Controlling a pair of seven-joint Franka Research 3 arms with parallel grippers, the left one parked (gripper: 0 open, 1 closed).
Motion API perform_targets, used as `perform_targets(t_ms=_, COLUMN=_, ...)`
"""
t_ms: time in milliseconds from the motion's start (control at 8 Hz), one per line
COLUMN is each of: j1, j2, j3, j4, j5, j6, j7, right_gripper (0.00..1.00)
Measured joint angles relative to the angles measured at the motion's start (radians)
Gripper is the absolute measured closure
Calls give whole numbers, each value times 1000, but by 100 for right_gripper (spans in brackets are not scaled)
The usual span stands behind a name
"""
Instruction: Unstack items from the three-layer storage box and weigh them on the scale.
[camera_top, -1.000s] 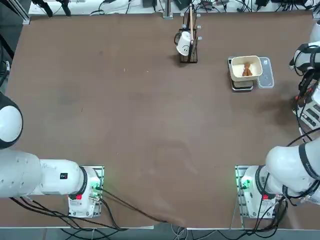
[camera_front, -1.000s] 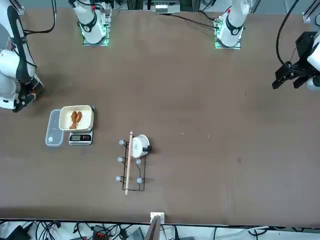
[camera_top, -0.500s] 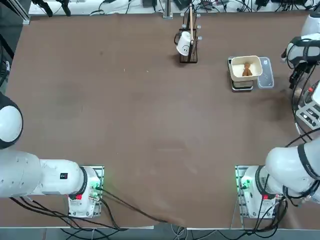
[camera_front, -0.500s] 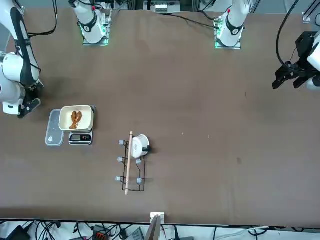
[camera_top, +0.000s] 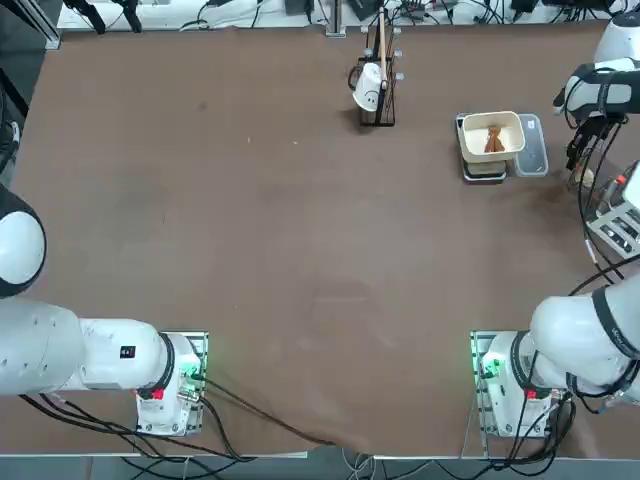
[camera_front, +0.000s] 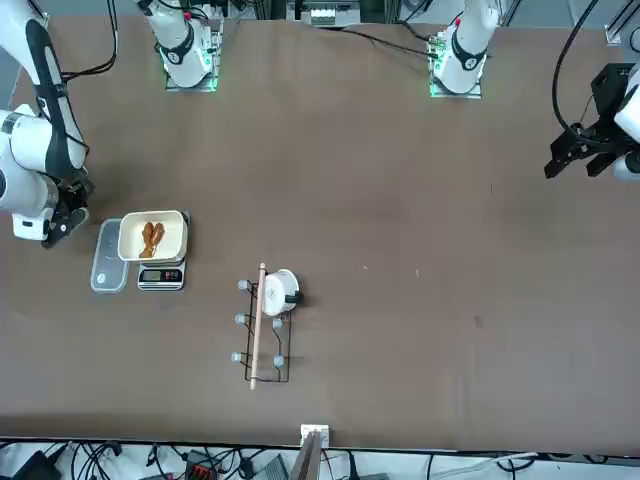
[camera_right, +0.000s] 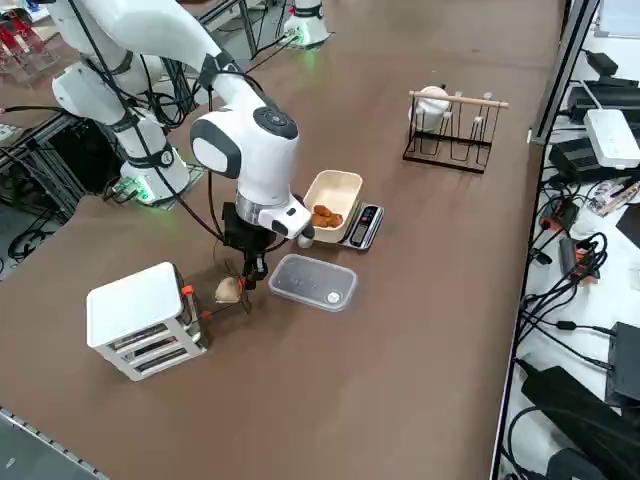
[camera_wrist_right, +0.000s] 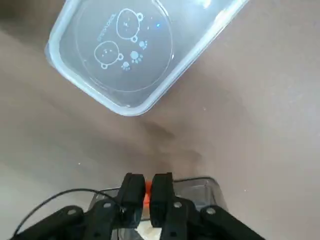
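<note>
My right gripper (camera_right: 250, 275) hangs just beside the translucent grey plate (camera_right: 312, 282), between it and the white three-layer storage box (camera_right: 135, 305). In the wrist view the gripper (camera_wrist_right: 147, 179) is shut on a red-orange handle (camera_wrist_right: 146, 189) of a clear drawer (camera_wrist_right: 200, 186). A cream lump (camera_right: 228, 290) lies in that drawer below the fingers. The scale (camera_top: 484, 172) carries the cream bowl (camera_top: 464, 138) with brown items (camera_top: 494, 140) in it. The plate (camera_wrist_right: 125, 45) has nothing on it.
A thin black wire stand with a white cup (camera_top: 377, 90) stands on the table beyond the scale. The storage box (camera_top: 620, 225) sits at the table's right edge. Cables trail around the arm bases and off the far table side.
The right arm has moved from the storage box toward the plate and the scale, with the drawer handle still in its fingers. Bowl, scale and stand have not moved.
</note>
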Motion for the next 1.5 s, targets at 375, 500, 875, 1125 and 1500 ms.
perform_targets(t_ms=375, j1=7, j2=-10, j3=3, j4=18, j5=15, j6=-8, j7=0, right_gripper=41)
perform_targets(t_ms=500, j1=9, j2=-31, j3=13, j4=39, j5=31, j6=-47, j7=0, right_gripper=20)
perform_targets(t_ms=875, j1=-7, j2=-96, j3=21, j4=86, j5=48, j6=-230, j7=-11, right_gripper=26)
perform_targets(t_ms=1125, j1=-79, j2=-82, j3=12, j4=54, j5=48, j6=-195, j7=-45, right_gripper=32)
perform_targets(t_ms=1500, j1=-119, j2=-58, j3=11, j4=-19, j5=48, j6=-61, j7=-48, right_gripper=32)
